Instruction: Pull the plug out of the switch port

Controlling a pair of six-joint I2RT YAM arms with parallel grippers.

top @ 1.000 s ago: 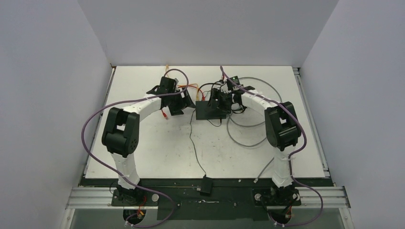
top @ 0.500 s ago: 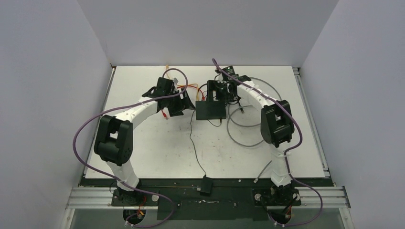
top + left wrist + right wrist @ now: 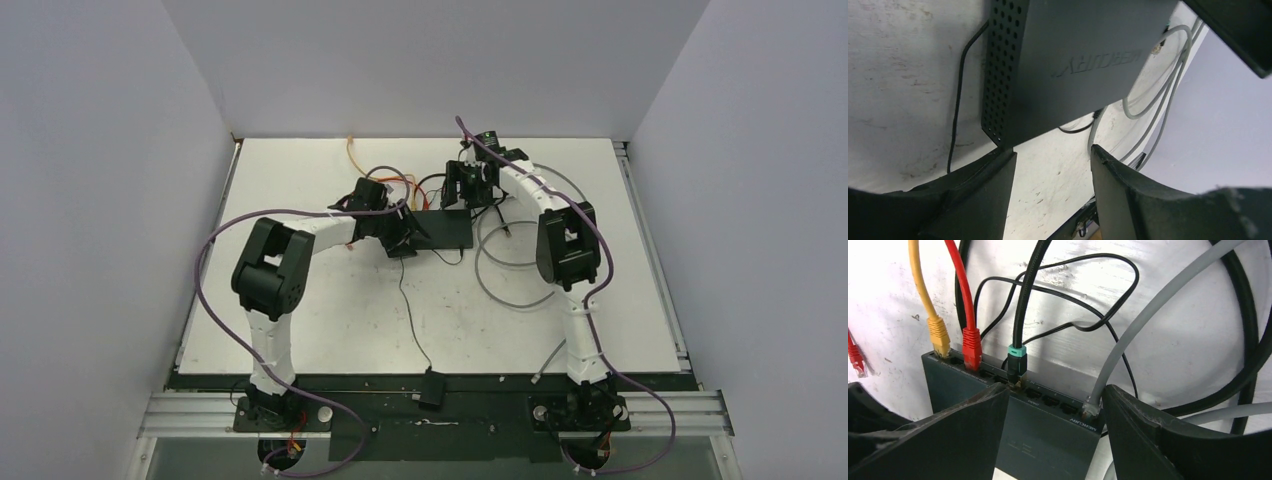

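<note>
The switch (image 3: 446, 229) is a flat black box lying mid-table. In the right wrist view its port row faces away, holding a yellow plug (image 3: 939, 337), a red plug (image 3: 971, 348), a black teal-collared plug (image 3: 1016, 363) and a grey cable's clear plug (image 3: 1091, 408). My right gripper (image 3: 1055, 395) hovers open over the switch (image 3: 1048, 435), one finger over its middle and one at its right end, and holds nothing. My left gripper (image 3: 1053, 160) is open at the near left corner of the switch (image 3: 1073, 60). Its left fingertip (image 3: 998, 165) sits against that perforated corner, with bare table between the jaws.
A grey cable (image 3: 505, 272) loops on the table right of the switch. Orange and red leads (image 3: 385, 182) trail off behind it. A loose red plug (image 3: 855, 359) lies left of the switch. A small black block (image 3: 432, 388) with a thin wire sits at the near edge.
My left arm swung right, up to the switch's near left corner, and its jaws narrowed. My right gripper drew back from over the switch to its far, ported edge.
</note>
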